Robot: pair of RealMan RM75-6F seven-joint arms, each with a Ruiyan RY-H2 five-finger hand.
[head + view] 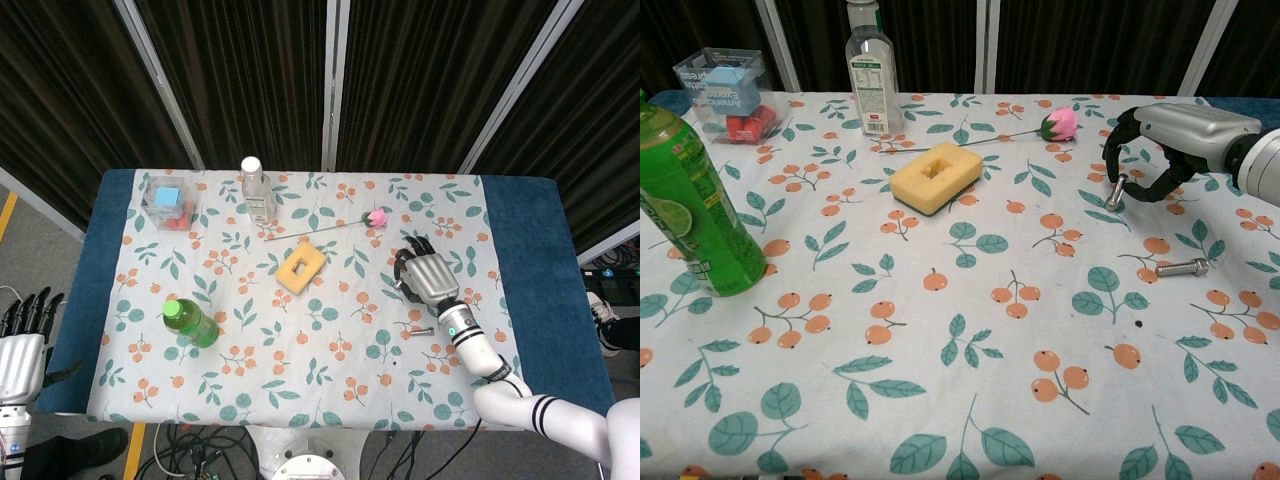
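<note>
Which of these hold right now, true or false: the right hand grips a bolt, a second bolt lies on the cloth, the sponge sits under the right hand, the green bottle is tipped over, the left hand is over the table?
1. The right hand grips a bolt. True: a small metal bolt hangs from its curled fingers.
2. A second bolt lies on the cloth. True: it lies flat, nearer the camera than the hand.
3. The yellow sponge sits under the right hand. False: it lies well to the side, near the table's middle.
4. The green bottle is tipped over. False: it stands upright.
5. The left hand is over the table. False: it hangs off the table's edge, holding nothing.
</note>
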